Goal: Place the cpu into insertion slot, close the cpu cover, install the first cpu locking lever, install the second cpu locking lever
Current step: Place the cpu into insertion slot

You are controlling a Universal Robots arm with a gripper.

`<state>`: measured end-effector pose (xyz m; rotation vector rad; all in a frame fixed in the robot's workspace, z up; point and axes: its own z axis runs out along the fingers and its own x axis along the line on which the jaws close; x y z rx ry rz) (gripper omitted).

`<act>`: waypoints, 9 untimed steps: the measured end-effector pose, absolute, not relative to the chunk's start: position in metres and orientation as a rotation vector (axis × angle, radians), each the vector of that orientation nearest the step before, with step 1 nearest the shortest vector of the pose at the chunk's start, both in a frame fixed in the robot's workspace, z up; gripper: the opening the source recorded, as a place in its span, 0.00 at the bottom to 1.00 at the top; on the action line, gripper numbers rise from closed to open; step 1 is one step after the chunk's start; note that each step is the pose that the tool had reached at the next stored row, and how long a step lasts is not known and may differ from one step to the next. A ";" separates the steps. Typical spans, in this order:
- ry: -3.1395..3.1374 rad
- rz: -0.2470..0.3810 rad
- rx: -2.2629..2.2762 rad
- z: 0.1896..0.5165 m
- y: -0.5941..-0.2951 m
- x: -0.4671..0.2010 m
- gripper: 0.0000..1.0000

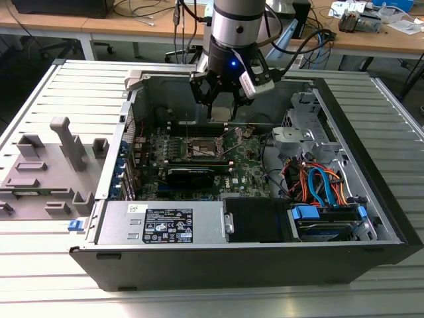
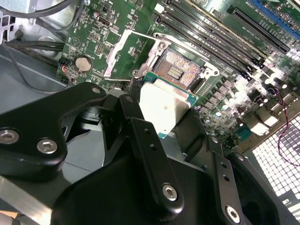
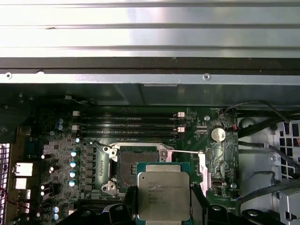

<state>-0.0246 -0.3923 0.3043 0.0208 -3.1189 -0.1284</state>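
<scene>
Stage: you are at the first step. The cpu is carried but not yet seated.
Fingers: the gripper has its fingers clamped on the cpu from two opposite edges. The pale metal top faces up, as both wrist views show.
Where the cpu is: it hangs above the motherboard, inside the open computer case that lies on the slatted bench. In the first wrist view it overlaps the near edge of the insertion slot and is not centred over it. You cannot tell from these views how high it is above the slot.
Insertion slot: it is empty, and its contact field is bare in the second wrist view.
Cpu cover: it is swung up and back off the slot. In the second wrist view it is a silvery windowed frame standing tilted beside the slot, so the way down looks free.
Levers: a thin metal rod runs from the slot's far edge toward the cover side. You may take it for a released locking lever, though that is a judgement. The other lever is too hard to pick out.
Done: nothing is installed so far.
Left: seating the cpu, closing the cover and latching both levers.
</scene>
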 end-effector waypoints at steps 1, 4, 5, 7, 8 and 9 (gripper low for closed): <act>-3.119 -0.128 0.021 0.304 -0.392 -0.025 0.55; -3.119 -0.129 0.021 0.303 -0.392 -0.025 0.55; -3.119 -0.129 0.021 0.303 -0.392 -0.025 0.55; -3.119 -0.129 0.021 0.302 -0.393 -0.025 0.55; -3.119 -0.129 0.021 0.302 -0.393 -0.025 0.55; -3.119 -0.129 0.021 0.301 -0.393 -0.025 0.55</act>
